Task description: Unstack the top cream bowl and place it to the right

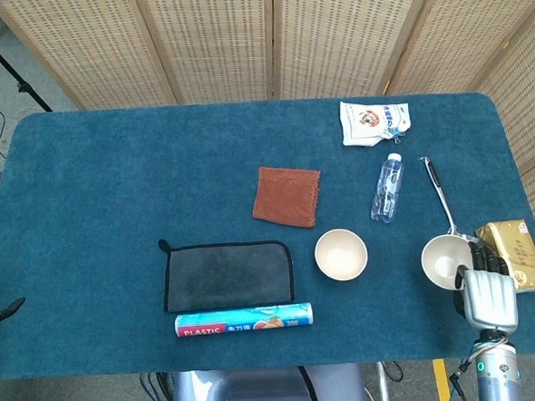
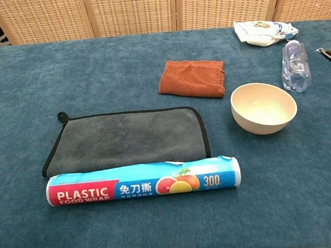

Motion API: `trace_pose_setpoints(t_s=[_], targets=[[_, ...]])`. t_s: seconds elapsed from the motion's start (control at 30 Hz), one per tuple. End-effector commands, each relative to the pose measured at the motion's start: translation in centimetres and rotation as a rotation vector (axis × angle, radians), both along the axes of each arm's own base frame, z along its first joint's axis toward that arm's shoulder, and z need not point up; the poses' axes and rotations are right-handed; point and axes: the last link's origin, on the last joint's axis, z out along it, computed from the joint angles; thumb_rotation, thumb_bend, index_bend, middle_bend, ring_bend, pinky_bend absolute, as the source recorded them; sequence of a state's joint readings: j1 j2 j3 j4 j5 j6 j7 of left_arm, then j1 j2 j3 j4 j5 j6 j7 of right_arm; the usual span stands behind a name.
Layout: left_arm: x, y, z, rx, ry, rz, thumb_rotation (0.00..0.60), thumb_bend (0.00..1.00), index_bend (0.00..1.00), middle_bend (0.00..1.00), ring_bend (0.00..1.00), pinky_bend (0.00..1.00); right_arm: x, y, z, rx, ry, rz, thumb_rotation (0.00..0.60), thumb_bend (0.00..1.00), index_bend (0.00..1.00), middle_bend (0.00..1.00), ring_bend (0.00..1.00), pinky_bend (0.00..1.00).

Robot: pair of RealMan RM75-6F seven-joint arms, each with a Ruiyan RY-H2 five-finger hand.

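Only the head view shows the right hand (image 1: 487,289) gripping the moved round cream bowl (image 1: 445,261) near the counter's (image 1: 113,192) right edge, while the other cream bowl (image 1: 341,253) sits mid-counter in both views.

Two cream bowls (image 1: 341,253) (image 1: 445,261) sit upright, well apart.

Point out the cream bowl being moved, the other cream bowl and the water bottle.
moved cream bowl (image 1: 445,260), head view, inner bottom
other cream bowl (image 1: 341,253), head view, inside centre
water bottle (image 1: 387,189), head view, mid body
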State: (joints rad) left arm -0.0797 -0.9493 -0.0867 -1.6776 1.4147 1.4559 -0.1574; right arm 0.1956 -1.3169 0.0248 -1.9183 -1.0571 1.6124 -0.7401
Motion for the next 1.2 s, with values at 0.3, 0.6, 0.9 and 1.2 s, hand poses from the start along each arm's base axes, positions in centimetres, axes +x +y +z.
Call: trace_pose_setpoints(t_s=[0.3,0.6,0.9,1.2], targets=[[0.0,0.0,0.0,0.0,-0.001,-0.001,0.431,0.0,0.17,0.0,0.0,0.0,-0.3,1.1,-1.4,0.017,-0.047,-0.019,0.6,0.4,0.62,0.12,0.11,0.17],[0.0,0.0,0.0,0.001,-0.001,-0.002,0.432,0.0,0.17,0.0,0.0,0.0,-0.3,1.5,-2.0,0.033,-0.054,-0.033,0.6,0.4,0.62,0.12,0.11,0.17],[0.1,0.0,0.1,0.001,-0.002,0.0,0.431,0.0,0.17,0.0,0.0,0.0,-0.8,2.0,-2.6,0.05,-0.059,-0.06,0.6,0.4,0.62,0.12,0.11,0.17],[0.1,0.0,0.1,0.002,-0.003,0.0,0.432,0.0,0.17,0.0,0.0,0.0,-1.0,2.1,-2.8,0.059,-0.057,-0.068,0.6,0.39,0.62,0.12,0.11,0.17]])
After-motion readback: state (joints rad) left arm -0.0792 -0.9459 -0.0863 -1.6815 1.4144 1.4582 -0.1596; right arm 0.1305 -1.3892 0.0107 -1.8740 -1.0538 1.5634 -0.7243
